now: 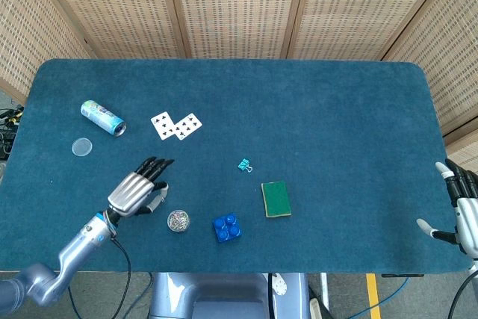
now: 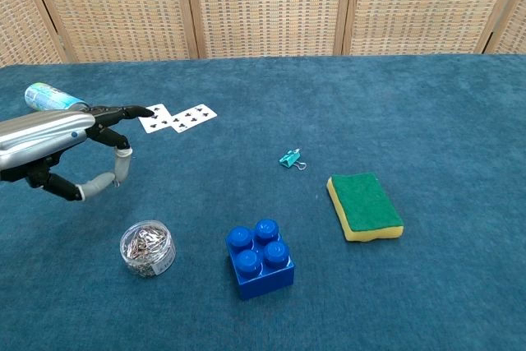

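Paper-clip tub (image 1: 178, 220) (image 2: 147, 247), small clear round container w/ metal clips inside, sits on the blue tabletop (image 1: 314, 117) (image 2: 444, 121) near the front edge, just right of and below the left robot hand (image 1: 138, 190) (image 2: 62, 147). Left robot hand hovers above the felt, fingers spread and stretched fwd, thumb hanging down, holding a paper clip, not touching the tub. Blue building block (image 1: 226, 227) (image 2: 260, 257) stands right of the tub, apart from it. Green/yellow sponge (image 1: 276, 199) (image 2: 365, 205) lies flat further right; teal binder clip (image 1: 243, 164) (image 2: 289, 158) behind it, apart. Two playing cards (image 1: 176, 125) (image 2: 176, 117) lie face up side by side, touching at corners, beyond the left robot hand. Drink can (image 1: 102, 117) (image 2: 51, 98) lies on its side at far left, partly hidden by the hand in chest view. Clear round lid (image 1: 82, 146) lies flat near the can. Right robot hand (image 1: 464, 214) at the right tabletop edge, head view only, fingers apart, empty.
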Controlling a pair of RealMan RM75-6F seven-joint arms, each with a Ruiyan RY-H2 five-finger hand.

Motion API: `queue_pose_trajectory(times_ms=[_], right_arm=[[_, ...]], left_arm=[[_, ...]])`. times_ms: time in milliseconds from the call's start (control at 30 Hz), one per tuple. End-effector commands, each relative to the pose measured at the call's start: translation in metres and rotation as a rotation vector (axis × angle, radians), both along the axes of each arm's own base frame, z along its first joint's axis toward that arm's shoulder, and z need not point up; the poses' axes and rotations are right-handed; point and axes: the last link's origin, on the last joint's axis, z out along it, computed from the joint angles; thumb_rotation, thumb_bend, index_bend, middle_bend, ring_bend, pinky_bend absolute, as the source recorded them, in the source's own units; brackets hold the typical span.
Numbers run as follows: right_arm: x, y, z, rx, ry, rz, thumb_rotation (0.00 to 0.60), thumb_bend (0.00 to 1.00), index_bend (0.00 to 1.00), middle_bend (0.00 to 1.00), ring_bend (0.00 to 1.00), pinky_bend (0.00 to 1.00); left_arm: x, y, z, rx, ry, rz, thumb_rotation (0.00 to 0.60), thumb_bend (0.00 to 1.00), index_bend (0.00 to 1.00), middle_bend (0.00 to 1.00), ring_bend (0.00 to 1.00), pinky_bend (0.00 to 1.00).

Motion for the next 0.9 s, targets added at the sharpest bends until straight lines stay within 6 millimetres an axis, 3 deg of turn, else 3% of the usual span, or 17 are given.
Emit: queue_pose_trajectory(times_ms=[33, 267, 900], right_arm=[[0.000, 0.000, 0.000, -0.001, -0.001, 0.001, 0.600, 0.00, 0.00, 0.00, 0.00, 0.00], [0.000, 0.001, 0.001, -0.003, -0.003, 0.002, 0.600, 0.00, 0.00, 0.00, 0.00, 0.00], [-0.001, 0.001, 0.004, -0.010, -0.011, 0.002, 0.600, 0.00, 0.00, 0.00, 0.00, 0.00]], left_arm=[[0.001, -0.018, 0.003, -0.034, -0.003, -0.030, 0.600, 0.53, 0.79, 0.00, 0.00, 0.00], [0.000, -0.037, -0.005, -0.091, -0.052, -0.042, 0.600, 0.53, 0.79, 0.00, 0.00, 0.00], [0.008, -0.030, -0.035, -0.116, -0.046, -0.009, 0.600, 0.53, 0.79, 0.00, 0.00, 0.00]])
